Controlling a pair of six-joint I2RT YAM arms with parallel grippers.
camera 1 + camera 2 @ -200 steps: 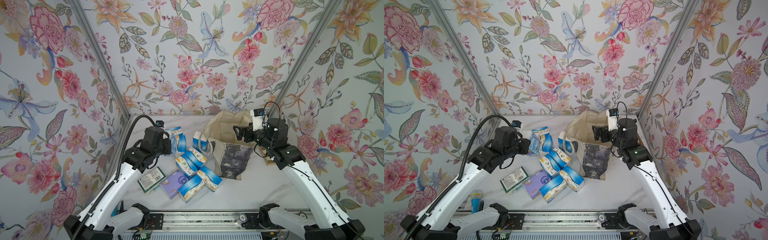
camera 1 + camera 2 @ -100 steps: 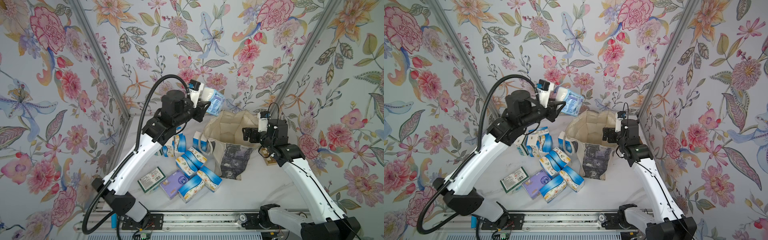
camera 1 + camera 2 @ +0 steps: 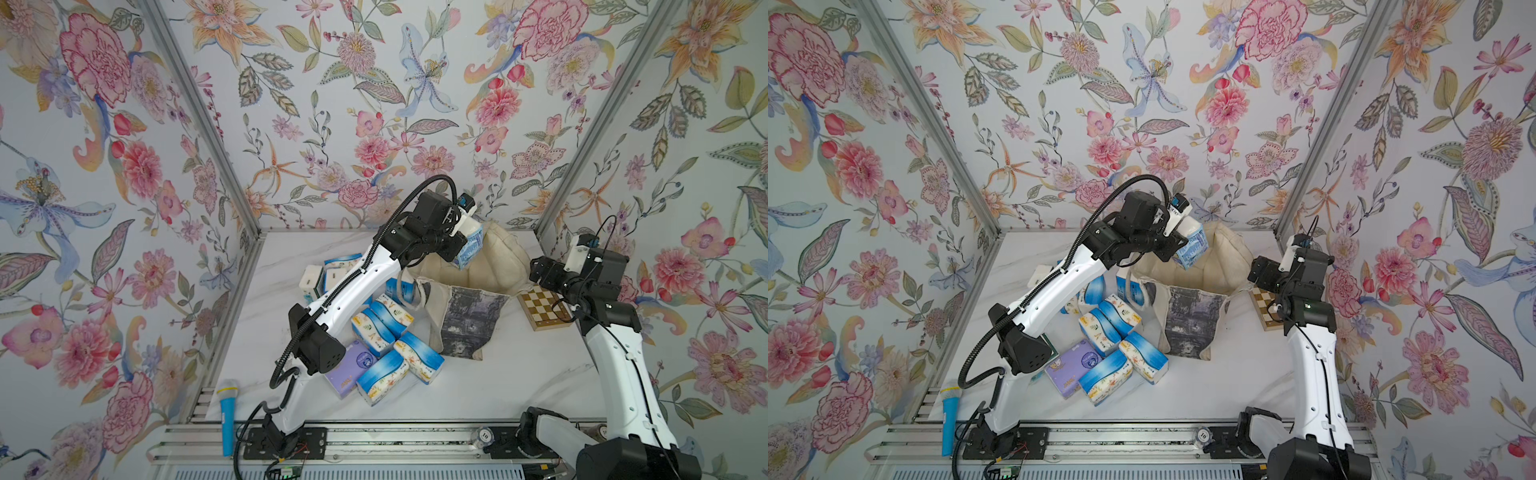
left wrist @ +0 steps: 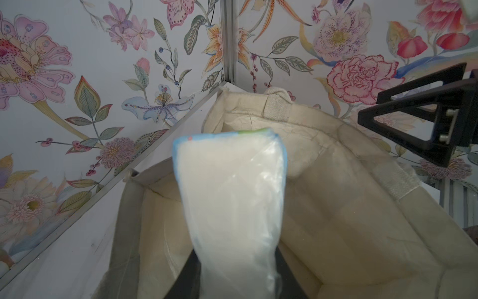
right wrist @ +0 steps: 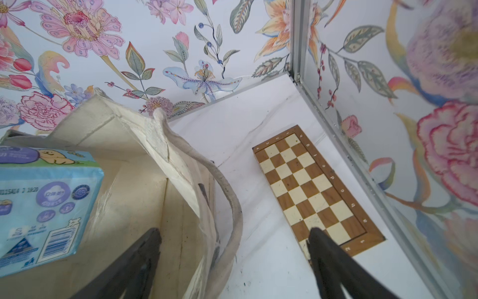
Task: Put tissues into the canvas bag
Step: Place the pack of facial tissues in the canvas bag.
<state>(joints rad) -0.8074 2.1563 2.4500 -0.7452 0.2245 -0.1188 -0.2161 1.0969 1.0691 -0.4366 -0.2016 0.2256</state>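
Note:
The cream canvas bag (image 3: 496, 268) stands open at the back of the table, its dark printed picture (image 3: 1190, 322) facing forward. My left gripper (image 3: 460, 245) is shut on a blue-and-white pack of tissues (image 3: 473, 249), which hangs end-down over the bag's mouth (image 4: 336, 207). The same pack fills the left wrist view (image 4: 230, 194) and shows its barcode in the right wrist view (image 5: 44, 207). My right gripper (image 5: 234, 231) is open astride the bag's right wall and strap handle (image 5: 227, 196). Several more tissues (image 3: 386, 328) lie piled left of the bag, one of them lilac (image 3: 353, 368).
A wooden chessboard (image 3: 544, 307) lies flat right of the bag, under my right gripper. A blue toy microphone (image 3: 226, 415) rests at the front left edge. Floral walls close in the back and both sides. My left arm reaches over the pile.
My left arm lifted a pack from the pile, swung it high and has brought it down over the bag's mouth. My right gripper drew back to the bag's right rim.

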